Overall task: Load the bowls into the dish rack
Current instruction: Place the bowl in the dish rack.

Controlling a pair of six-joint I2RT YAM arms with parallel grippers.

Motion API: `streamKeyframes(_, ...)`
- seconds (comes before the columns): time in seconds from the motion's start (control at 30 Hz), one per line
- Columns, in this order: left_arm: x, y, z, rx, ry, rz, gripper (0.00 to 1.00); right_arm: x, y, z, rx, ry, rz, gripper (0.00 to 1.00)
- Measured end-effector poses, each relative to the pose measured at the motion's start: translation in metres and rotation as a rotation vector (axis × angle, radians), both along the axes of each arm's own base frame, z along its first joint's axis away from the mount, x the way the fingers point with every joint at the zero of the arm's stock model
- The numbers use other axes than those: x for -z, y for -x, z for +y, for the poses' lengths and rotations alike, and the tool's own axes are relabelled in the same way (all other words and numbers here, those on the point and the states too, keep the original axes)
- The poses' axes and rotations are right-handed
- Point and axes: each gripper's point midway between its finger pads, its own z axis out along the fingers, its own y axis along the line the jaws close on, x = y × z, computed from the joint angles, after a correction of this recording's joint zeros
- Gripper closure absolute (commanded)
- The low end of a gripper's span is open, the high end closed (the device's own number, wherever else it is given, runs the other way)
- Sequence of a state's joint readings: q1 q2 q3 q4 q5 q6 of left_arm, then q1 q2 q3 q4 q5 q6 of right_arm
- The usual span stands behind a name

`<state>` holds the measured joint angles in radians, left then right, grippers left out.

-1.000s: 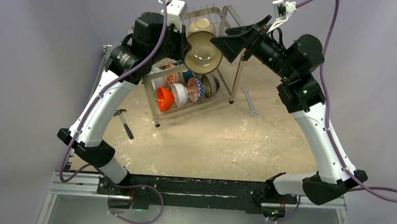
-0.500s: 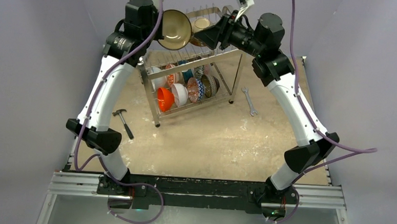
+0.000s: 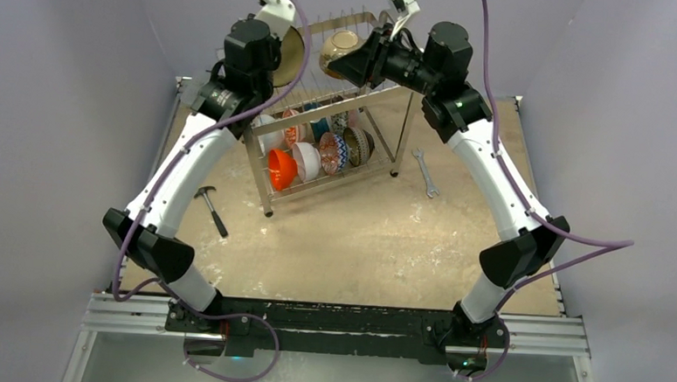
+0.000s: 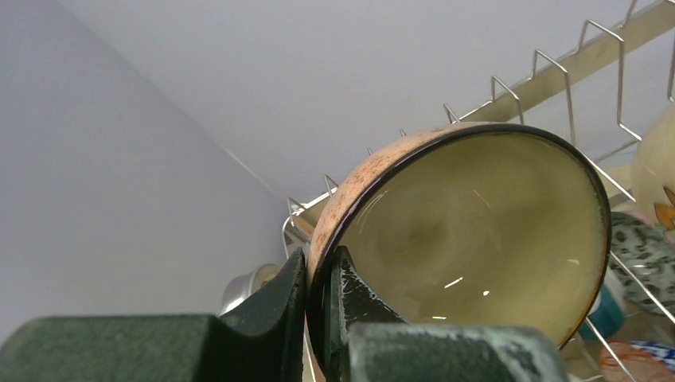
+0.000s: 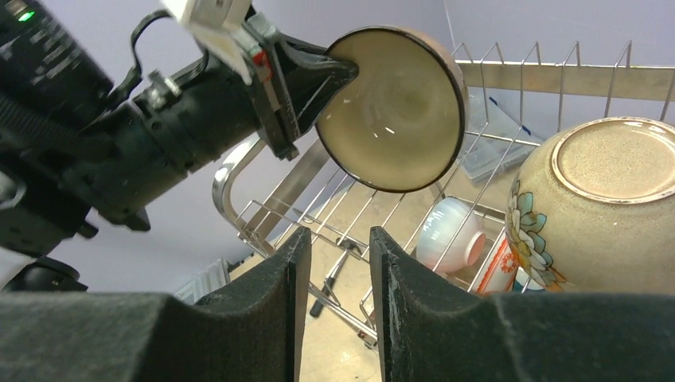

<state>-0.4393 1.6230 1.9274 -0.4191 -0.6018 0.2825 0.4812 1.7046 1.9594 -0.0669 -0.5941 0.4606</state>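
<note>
Scuffed tan tabletop (image 3: 358,245), lilac walls (image 3: 51,97). The left end effector (image 4: 318,269) pinches the rim of a speckled tan bowl (image 4: 477,239) (glossy olive inside) above the rack (image 5: 557,76)'s top tier. The right end effector (image 5: 338,239), part-open, grips nothing.

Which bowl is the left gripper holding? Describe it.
Find the two-tier wire dish rack. Over its top tier's left end, the left gripper pinches a tan bowl by the rim. Unlike the floral bowl beside it, it's speckled outside, olive inside.

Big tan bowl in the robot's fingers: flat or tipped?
Tipped on its side: the bowl opens sideways, rim pinched by the left fingers.
</note>
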Motion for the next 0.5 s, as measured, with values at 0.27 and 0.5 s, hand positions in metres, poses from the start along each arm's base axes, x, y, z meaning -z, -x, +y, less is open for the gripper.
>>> streamKeyframes(0.27,-0.012,0.022,-0.047,0.019,-0.298,-0.074,1.00,-0.002,0.006,-0.004,0.001,-0.001,-0.006,0.64)
streamKeyframes(0.5,-0.020,0.041,-0.037,-0.044,-0.448,-0.113,1.00,-0.015,0.025,-0.015,0.011,-0.008,-0.043,0.63)
